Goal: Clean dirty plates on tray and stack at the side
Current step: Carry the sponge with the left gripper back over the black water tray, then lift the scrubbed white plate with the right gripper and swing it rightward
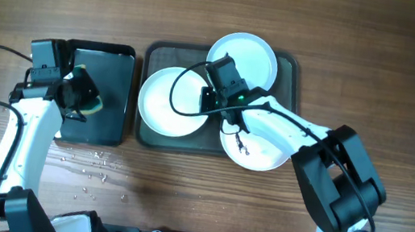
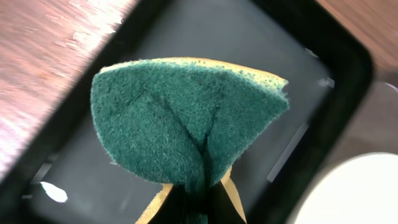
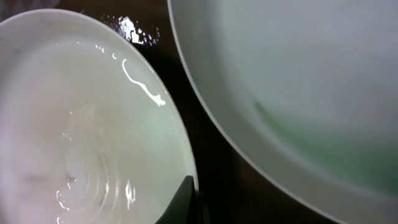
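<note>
Left wrist, scratchy green sponge [image 2: 186,118], smooth plate [image 2: 354,193]

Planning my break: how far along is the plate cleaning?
Nothing looks done: three plates sit on the tray, none stacked aside. In hand: left fingers grip the sponge over the black tray; right fingers pinch the left plate at its rim. Left: wiping, including the smudged plate, then stacking.

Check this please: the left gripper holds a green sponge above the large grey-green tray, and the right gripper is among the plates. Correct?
Not fully. The left gripper holds the green sponge above the smaller black tray, not the large grey-green tray; the overhead view shows this. The right gripper is indeed among the plates.
</note>
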Motion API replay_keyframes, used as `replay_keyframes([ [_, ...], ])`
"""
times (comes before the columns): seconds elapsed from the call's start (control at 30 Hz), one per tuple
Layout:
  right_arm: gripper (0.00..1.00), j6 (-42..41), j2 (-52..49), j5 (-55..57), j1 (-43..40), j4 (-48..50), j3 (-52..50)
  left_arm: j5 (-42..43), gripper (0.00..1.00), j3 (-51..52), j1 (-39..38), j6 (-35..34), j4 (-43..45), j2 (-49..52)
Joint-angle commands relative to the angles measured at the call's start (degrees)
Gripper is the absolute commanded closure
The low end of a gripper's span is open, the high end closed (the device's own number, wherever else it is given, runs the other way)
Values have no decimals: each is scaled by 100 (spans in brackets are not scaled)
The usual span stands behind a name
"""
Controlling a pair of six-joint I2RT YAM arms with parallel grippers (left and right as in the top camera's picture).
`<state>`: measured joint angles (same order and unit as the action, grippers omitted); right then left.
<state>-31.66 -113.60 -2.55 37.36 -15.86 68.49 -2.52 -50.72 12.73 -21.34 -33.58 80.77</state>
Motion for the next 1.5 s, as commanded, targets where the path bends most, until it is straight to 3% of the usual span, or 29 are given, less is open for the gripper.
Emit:
replay_keyframes([
  [0.0, 96, 22, 544, 90, 66, -136, 192, -682, 96, 7, 20, -33, -33, -42],
  [0.3, 96, 17, 1178, 221, 66, -354, 219, -743, 96, 7, 20, -33, -146, -42],
  [0.6, 96, 22, 1198, 837, 66, -247, 256, -739, 96, 7, 20, -33, -208, -42],
  [0.93, 96, -142, 1191, 656, 66, 234, 262, -632, 96, 7, 20, -31, -205, -42],
  [1.47, 96, -133, 1086, 758, 72, 144, 1574, -549, 96, 4, 26, -7, -404, -55],
])
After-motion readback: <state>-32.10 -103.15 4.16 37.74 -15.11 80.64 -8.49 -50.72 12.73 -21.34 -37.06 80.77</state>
